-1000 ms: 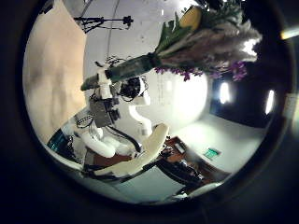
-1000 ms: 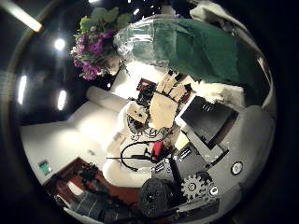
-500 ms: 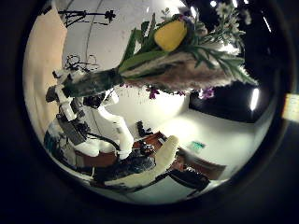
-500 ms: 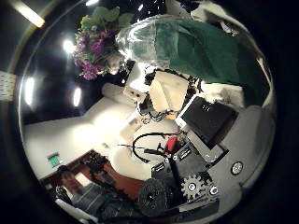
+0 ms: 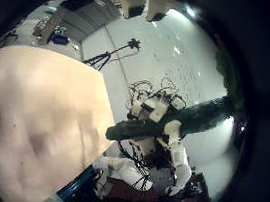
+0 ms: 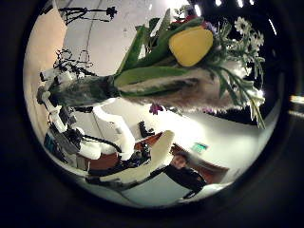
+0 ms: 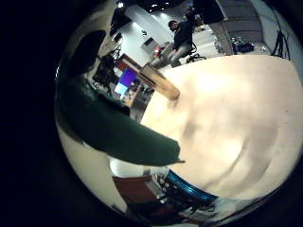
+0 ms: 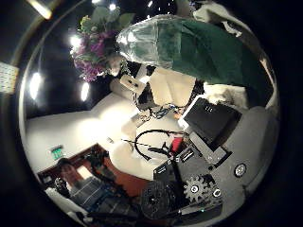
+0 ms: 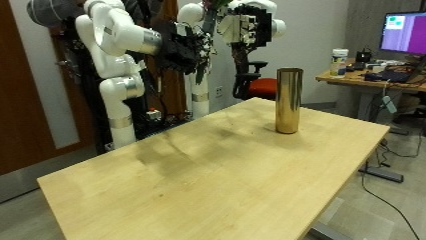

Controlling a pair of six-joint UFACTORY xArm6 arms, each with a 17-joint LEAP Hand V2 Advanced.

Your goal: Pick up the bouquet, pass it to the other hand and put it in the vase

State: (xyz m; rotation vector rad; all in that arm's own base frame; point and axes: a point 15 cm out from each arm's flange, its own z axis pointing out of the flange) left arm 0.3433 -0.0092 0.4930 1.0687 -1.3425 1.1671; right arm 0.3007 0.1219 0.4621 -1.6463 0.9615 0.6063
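Both hands are raised above the far end of the wooden table (image 9: 200, 175). My right hand (image 9: 187, 47) is shut on the bouquet's green wrapped stem (image 8: 194, 47), with purple and white flowers (image 8: 95, 43) at its end. In the left thumb side view the bouquet (image 6: 176, 66), with a yellow bloom (image 6: 193, 43), points at my left palm and fills much of the view; the right hand (image 6: 57, 100) grips its stem end. My left hand (image 9: 253, 22) hangs beside it with relaxed fingers, holding nothing. The tall gold vase (image 9: 286, 100) stands upright on the table.
The vase (image 7: 166, 83) stands near the table's far edge, below and apart from both hands. Behind the table are an office chair (image 9: 253, 75) and a desk with a monitor (image 9: 404, 30). The table's front edge runs close to the camera.
The bouquet has come much closer to my left palm, its flowers now large in that view. My right hand keeps its grip on the stem.
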